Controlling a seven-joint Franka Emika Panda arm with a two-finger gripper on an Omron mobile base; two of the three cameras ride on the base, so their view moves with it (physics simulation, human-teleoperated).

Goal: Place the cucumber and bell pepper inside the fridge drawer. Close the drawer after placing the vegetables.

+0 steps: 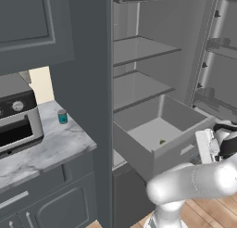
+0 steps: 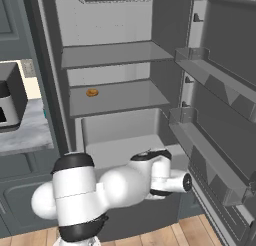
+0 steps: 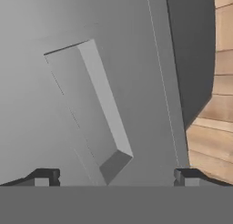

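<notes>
Fridge drawer (image 1: 139, 148) open; contents in view.

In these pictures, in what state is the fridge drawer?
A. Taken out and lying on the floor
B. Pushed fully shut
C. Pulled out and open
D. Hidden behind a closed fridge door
C: in the left base view the fridge drawer stands pulled out below the shelves, its inside open to view, with the fridge door swung wide.
</notes>
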